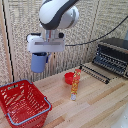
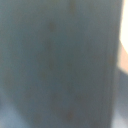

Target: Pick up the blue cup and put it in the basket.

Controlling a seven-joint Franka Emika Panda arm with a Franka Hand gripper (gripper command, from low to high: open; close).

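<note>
The blue cup hangs in the air under my gripper, well above the table. The gripper is shut on the cup; its fingers are mostly hidden by the white-grey block and the cup. The red lattice basket with its blue-grey rim stands on the wooden table at the exterior view's lower left, below the cup and slightly to the left of it. In the wrist view the cup's blue wall fills nearly the whole picture, blurred and very close.
A small red cup or bowl sits on the table near the middle. A tall orange-yellow bottle stands just in front of it. A dark toaster oven with its door open stands at the exterior view's right.
</note>
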